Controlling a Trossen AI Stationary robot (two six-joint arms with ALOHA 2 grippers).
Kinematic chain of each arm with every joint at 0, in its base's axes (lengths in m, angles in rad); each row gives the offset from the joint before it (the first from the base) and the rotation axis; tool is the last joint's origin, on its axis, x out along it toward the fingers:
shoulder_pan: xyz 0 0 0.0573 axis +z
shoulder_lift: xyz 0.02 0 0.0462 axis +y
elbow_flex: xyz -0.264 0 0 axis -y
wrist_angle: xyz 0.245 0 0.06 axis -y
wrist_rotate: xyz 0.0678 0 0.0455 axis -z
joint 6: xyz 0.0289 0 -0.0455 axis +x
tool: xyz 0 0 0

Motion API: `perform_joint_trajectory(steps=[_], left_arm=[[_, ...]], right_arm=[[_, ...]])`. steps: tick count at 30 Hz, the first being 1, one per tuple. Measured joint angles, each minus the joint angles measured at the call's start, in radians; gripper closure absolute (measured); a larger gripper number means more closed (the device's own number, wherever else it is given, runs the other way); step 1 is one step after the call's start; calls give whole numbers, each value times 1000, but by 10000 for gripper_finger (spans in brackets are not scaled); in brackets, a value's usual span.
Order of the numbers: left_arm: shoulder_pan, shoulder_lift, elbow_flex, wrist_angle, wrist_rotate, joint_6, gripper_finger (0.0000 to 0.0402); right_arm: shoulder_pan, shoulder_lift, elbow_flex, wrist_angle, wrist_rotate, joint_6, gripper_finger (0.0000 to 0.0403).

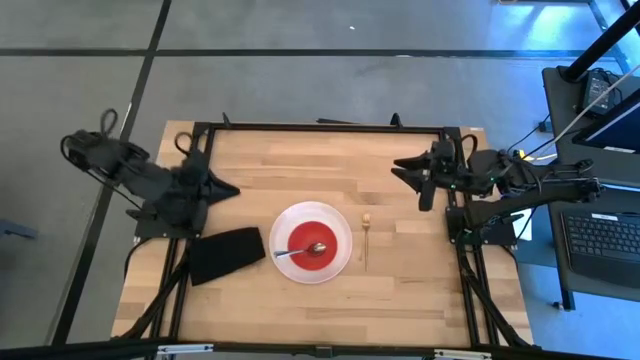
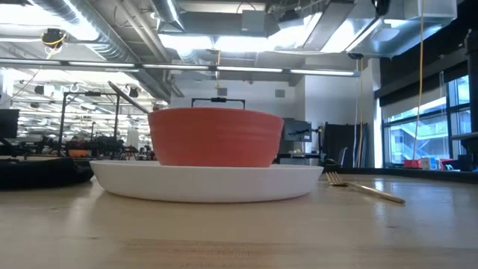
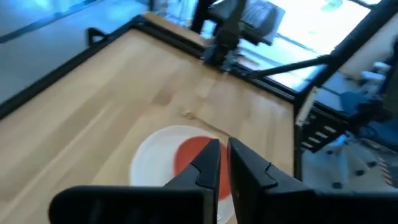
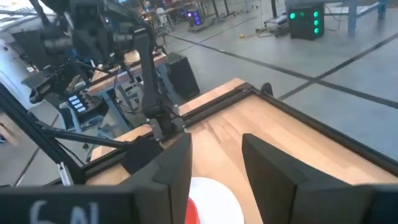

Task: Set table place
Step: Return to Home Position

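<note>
A round white plate [image 1: 340, 232] lies on the light-wood table [image 1: 300, 160], near its front middle. A red bowl [image 1: 312, 240] stands on the plate, and the low view shows both the bowl [image 2: 215, 137] and the plate [image 2: 205, 181]. A silver spoon [image 1: 300, 250] lies in the bowl with its handle over the plate's left rim. A slim fork [image 1: 366, 240] lies flat on the table just right of the plate. My left gripper [image 1: 232, 189] is shut and empty above the table's left side. My right gripper [image 1: 398, 167] is open and empty above the table's right side.
A black folded cloth [image 1: 226, 255] lies flat on the table left of the plate, below my left gripper. The bare far half of the table lies between the two grippers. A thin black frame [image 1: 320, 127] edges the table.
</note>
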Motion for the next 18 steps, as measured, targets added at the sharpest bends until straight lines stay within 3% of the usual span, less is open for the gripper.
perform_joint_trajectory(steps=[6, 11, 14, 18], left_arm=[[-9, -135, -352, 348, 28, 36, 396], [-10, -210, -645, 738, 142, 45, 399], [-9, -225, -810, 988, 199, 61, 394], [27, -222, -970, 1275, 201, 98, 394]], right_arm=[[1, 12, 0, 4, -4, 120, 258], [1, 12, 0, 6, -86, 131, 258], [1, 12, 0, 28, -111, 124, 258], [0, 19, 0, 105, -111, 30, 258]])
